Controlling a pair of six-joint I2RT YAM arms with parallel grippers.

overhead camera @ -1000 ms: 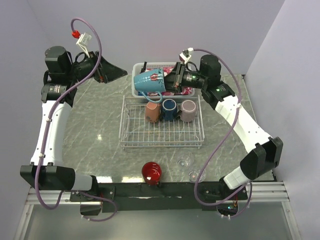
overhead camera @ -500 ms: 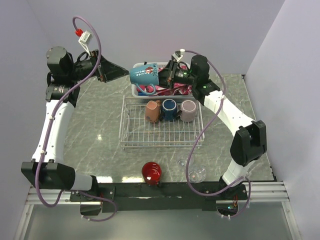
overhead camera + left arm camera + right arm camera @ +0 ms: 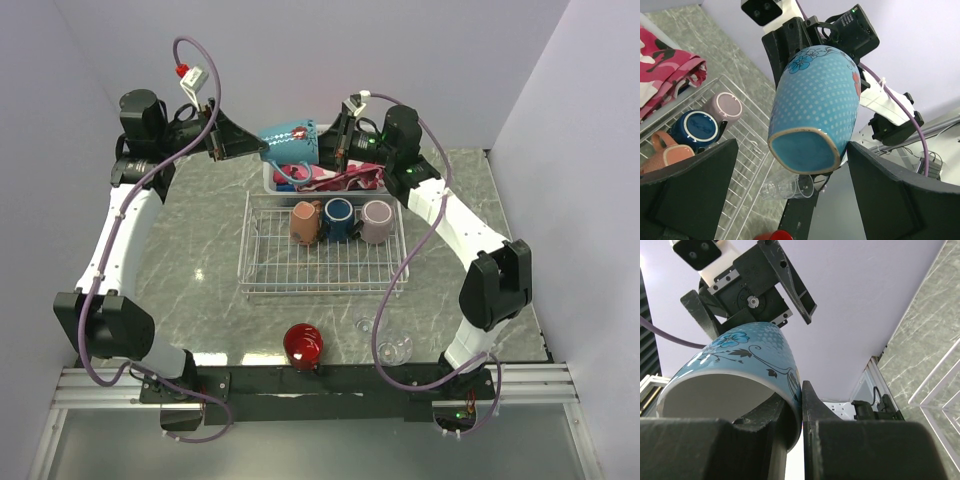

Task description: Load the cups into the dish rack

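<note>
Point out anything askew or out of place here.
The teal mug hangs sideways in mid-air, pinched at its rim by the right gripper. A clear glass lies tipped on its side on the table beside the dish rack.

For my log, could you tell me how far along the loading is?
Done: terracotta mug, navy mug and mauve mug in the dish rack. In hand: right gripper holds the teal mug, left gripper open at its base. Left: red mug and two clear glasses.
</note>
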